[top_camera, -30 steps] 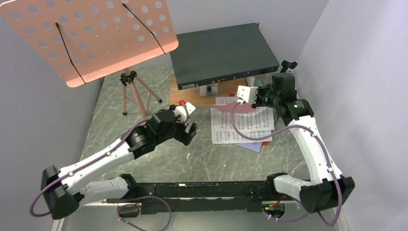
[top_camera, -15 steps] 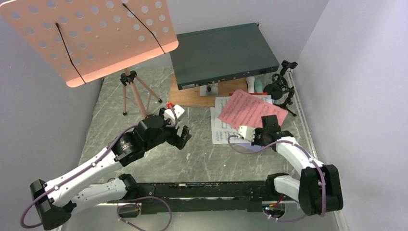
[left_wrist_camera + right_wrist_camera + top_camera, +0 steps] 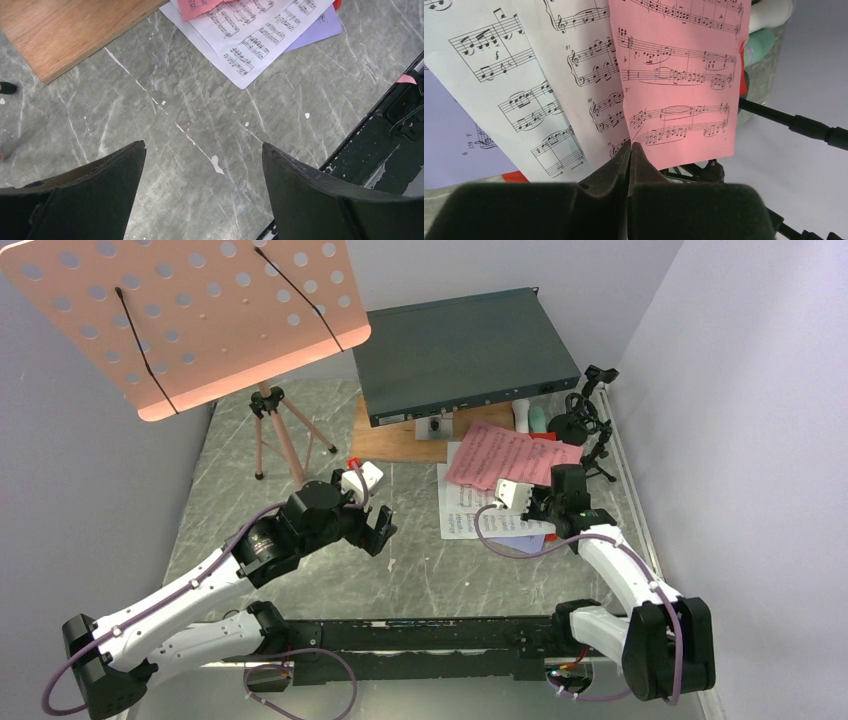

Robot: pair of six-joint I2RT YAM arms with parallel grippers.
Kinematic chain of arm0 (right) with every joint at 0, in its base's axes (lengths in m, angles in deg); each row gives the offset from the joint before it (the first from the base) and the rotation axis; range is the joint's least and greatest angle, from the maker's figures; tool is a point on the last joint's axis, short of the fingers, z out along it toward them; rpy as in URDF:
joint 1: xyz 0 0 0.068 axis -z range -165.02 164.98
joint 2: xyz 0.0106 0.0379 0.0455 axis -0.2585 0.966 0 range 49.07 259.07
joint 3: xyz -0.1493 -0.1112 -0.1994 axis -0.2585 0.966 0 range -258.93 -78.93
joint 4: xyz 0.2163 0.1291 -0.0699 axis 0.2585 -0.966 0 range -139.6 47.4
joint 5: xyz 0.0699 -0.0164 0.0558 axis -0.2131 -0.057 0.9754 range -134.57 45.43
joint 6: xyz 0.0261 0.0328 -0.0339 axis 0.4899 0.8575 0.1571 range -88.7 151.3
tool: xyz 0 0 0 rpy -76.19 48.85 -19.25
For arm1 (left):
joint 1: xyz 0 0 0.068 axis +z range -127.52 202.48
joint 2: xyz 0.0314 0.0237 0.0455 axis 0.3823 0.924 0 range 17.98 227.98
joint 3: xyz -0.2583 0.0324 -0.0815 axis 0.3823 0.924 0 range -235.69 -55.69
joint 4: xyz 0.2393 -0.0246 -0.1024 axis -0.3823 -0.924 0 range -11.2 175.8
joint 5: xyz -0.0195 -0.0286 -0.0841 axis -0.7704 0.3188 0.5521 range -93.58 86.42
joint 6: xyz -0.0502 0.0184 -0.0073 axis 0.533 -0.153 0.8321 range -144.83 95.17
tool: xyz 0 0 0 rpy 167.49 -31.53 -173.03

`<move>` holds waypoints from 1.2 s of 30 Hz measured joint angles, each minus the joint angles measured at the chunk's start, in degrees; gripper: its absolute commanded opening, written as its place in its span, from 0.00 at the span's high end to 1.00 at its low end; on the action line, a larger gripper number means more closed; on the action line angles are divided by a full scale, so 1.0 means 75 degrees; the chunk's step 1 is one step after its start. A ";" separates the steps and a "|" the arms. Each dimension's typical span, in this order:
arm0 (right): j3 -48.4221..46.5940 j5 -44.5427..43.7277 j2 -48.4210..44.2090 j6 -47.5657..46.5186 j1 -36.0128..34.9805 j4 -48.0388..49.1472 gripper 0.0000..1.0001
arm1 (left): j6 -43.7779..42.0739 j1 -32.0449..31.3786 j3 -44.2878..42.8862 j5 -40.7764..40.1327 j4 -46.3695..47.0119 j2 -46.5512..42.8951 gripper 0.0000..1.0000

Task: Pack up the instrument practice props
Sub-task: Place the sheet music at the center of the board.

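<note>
Paper in the right gripper (image 3: 631, 146), which sheet is that?

Pink page (image 3: 679, 75), printed with black staves. Fingers are pinched tight on its edge, and it spreads over the white pages (image 3: 524, 75) toward the mic stand (image 3: 572, 427).

What's under the whites?

Lavender page (image 3: 449, 140), plus a sliver of red page (image 3: 514, 176), stacked on the table (image 3: 430, 570) just in front of the board (image 3: 400, 440) and rack box (image 3: 460, 355).

And the left gripper (image 3: 202, 147)?

Fingers spread wide, nothing between them, hanging over bare grey marble left of the stack.

Music stand (image 3: 190, 320)?

Salmon, perforated, upright on its tripod at the far left corner. Two small tubes (image 3: 522, 415), white and mint, sit beside the mic stand.
</note>
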 measured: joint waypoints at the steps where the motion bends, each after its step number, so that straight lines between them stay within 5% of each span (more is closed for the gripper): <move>1: -0.0012 -0.0017 0.0070 -0.0041 0.0000 0.0058 1.00 | 0.0000 0.0000 0.0000 0.0003 0.0000 0.0000 0.09; 5: -0.0015 -0.0175 0.0294 0.0035 0.0000 0.0140 0.88 | 0.0017 0.0000 -0.0003 -0.0006 -0.0009 0.0006 0.05; 10: -0.0189 -0.0073 0.0274 0.0734 0.0000 -0.0169 0.33 | 0.0178 0.0000 -0.0003 -0.0140 -0.0114 -0.0009 0.01; 15: -0.0965 0.1352 -0.0256 0.1632 0.0023 -0.1376 0.11 | 0.0466 0.0000 0.0000 -0.0455 -0.0166 -0.0117 0.01; 24: -0.1900 0.5724 -0.0740 0.2017 0.0125 -0.3491 0.03 | 0.0953 0.0000 -0.0003 -0.1422 -0.0446 -0.0169 0.00; 36: -0.1623 0.7035 -0.0737 0.1935 0.0527 -0.4112 0.02 | 0.1259 0.0673 0.0513 -0.3142 -0.0484 -0.0670 0.01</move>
